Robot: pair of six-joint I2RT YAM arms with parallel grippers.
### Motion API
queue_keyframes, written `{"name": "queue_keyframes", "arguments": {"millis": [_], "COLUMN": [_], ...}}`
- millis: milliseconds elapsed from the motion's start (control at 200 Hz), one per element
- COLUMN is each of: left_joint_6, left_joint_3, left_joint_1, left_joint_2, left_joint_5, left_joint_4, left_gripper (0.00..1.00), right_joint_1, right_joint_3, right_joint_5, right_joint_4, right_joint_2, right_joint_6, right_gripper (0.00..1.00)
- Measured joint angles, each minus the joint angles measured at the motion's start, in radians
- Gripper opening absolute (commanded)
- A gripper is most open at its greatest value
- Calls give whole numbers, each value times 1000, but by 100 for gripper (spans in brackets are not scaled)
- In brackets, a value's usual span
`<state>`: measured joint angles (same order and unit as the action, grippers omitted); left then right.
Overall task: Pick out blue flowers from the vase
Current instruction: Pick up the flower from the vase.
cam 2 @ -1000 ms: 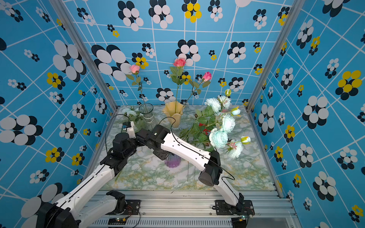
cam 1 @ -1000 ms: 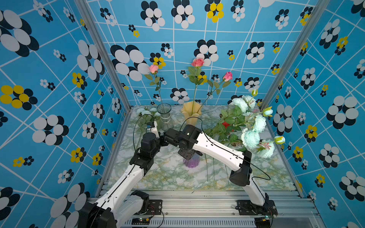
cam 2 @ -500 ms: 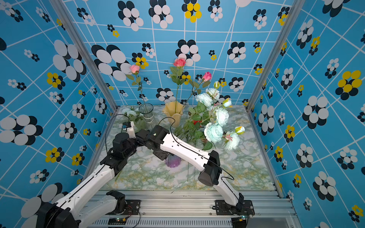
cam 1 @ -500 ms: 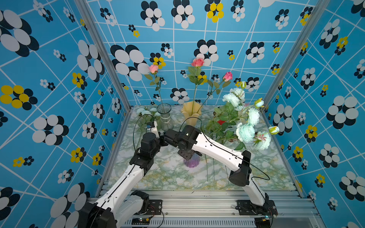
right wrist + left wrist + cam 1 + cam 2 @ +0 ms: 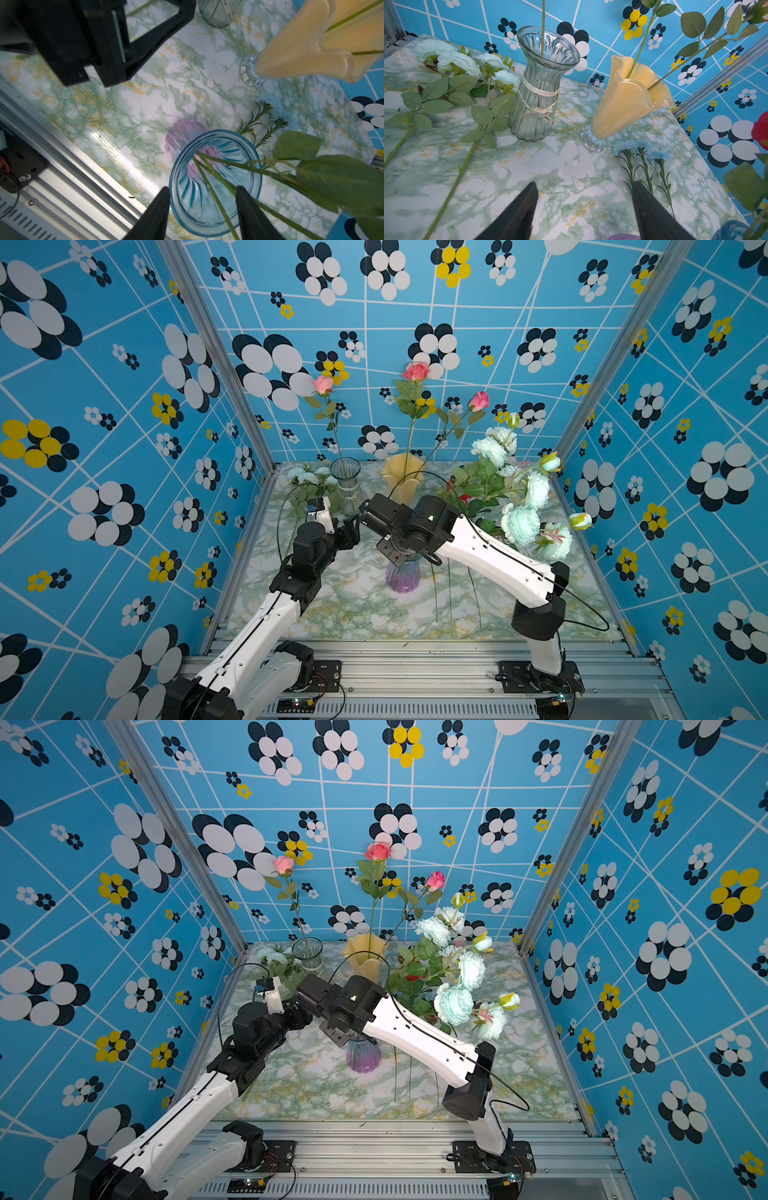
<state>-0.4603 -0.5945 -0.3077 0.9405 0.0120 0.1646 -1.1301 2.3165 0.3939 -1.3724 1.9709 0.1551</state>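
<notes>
The vase (image 5: 401, 577) (image 5: 214, 182) is ribbed glass, blue at the rim and purple at the base, near the table's middle. Big mint-blue flowers (image 5: 521, 522) (image 5: 454, 1004) on a leafy spray lean out of it to the right, with a red rose (image 5: 455, 489) among the leaves. My right gripper (image 5: 202, 188) hangs open over the vase mouth with green stems (image 5: 216, 199) between its jaws, not pinched. Small blue carnations (image 5: 633, 145) lie by the yellow vase. More pale blue blooms (image 5: 456, 60) lie at the back left. My left gripper (image 5: 584, 184) is open and holds nothing.
A clear glass vase (image 5: 345, 485) holds one pink rose (image 5: 323, 385). A yellow ruffled vase (image 5: 402, 479) holds two pink roses (image 5: 415, 371). Both stand at the back of the marble table (image 5: 357, 614). Patterned walls close in three sides.
My right gripper went from shut to open over the vase mouth. The mint-blue spray swung a little to the left and back. The left arm stayed still.
</notes>
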Motion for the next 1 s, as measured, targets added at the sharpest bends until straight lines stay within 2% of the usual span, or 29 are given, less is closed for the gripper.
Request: {"name": "queue_keyframes", "arguments": {"millis": [180,365,710,1004], "left_joint_6": [8,50,245,402], "left_joint_3": [0,-2,-114,-198], "left_joint_1": [0,-43,-326,-526], "left_joint_2": [-25,-60,-90,0], "left_joint_5": [20,42,-2,-70], "left_joint_4": [0,-7,-54,-68], "left_gripper": [74,73,72,71], "right_joint_1": [-1,-10,-35,-35], "right_joint_3": [-52,-131,-280,-283], "right_joint_5": [2,-66,-310,-429], "right_joint_4": [120,244,469,618], "right_joint_2": [-116,-195,-417,-552], "right_joint_6": [-2,-13,-34,-39], "right_gripper": [54,52,49,48]}}
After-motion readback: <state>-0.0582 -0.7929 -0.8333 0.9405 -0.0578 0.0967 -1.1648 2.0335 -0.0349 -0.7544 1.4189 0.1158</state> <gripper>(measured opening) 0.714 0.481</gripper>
